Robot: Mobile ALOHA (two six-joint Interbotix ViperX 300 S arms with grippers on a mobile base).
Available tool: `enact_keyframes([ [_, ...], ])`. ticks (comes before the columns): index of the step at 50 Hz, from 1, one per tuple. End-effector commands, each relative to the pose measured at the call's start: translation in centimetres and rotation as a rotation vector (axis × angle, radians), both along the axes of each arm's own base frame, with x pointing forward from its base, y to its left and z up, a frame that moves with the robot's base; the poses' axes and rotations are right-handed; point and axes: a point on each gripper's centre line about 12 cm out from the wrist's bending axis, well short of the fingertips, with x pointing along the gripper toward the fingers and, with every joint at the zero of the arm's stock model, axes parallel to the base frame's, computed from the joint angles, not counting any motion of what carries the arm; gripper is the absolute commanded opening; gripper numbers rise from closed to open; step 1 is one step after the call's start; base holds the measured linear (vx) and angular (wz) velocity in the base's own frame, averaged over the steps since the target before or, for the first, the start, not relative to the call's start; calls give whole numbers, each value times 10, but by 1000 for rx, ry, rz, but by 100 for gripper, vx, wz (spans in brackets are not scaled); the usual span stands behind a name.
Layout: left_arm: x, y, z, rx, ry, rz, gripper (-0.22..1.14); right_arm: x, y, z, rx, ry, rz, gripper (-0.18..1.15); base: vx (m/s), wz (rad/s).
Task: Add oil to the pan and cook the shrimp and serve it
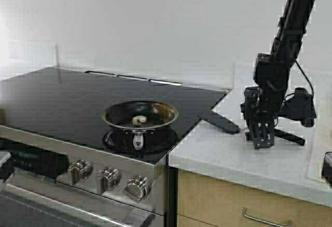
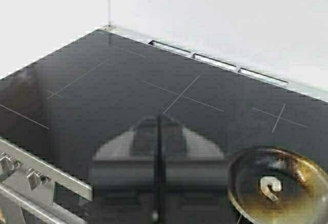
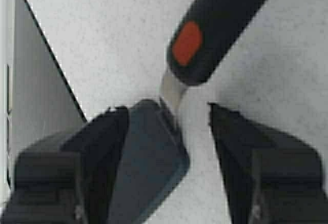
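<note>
In the high view, the pan [image 1: 140, 120] sits on the black glass cooktop [image 1: 62, 99] near its front edge, above the row of 3 steel knobs [image 1: 106, 179]; it is small, round and shallow, shiny steel outside and dark inside with brownish staining round the inner wall, and its short steel handle points toward the front of the stove. The shrimp [image 1: 139, 120], 1 pale curled piece far smaller than the pan, lies near the middle of the pan floor. On the white counter [image 1: 218, 154] to the right of the stove lies a black spatula [image 1: 220, 121], its blade end toward the cooktop and its long axis running away to the right. The right gripper [image 1: 263, 141] hangs fingers-down over this spatula, at the counter surface. In the left wrist view, the left gripper [image 2: 158, 183] hovers above the cooktop with its jaws pressed together and nothing between them; the pan shows just beside it, its inside browned, the shrimp curled like a C. In the right wrist view, the right gripper's jaws stand apart, astride the spatula's metal neck, where the dark blade meets the black handle with an orange-red spot; no finger visibly clamps it.
</note>
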Motion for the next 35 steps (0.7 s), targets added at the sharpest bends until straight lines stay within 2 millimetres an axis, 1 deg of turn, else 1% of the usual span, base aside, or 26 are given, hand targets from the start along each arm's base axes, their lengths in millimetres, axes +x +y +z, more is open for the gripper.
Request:
enact_keyframes([
  [1,3,0,9,0,-23,2,3,12,4,11,10,-29,7,85,0,0],
  [15,3,0,10,0,-25,0,3,25,6,7,23,-38,0,85,0,0],
  [23,3,0,9,0,-23,0,3,33,7,0,30,-42,-5,85,0,0],
  [28,3,0,10,0,-25,2,3,34,5,-3,30,-40,-12,85,0,0],
  [35,3,0,9,0,-23,2,3,35,5,-3,31,-41,-13,85,0,0],
])
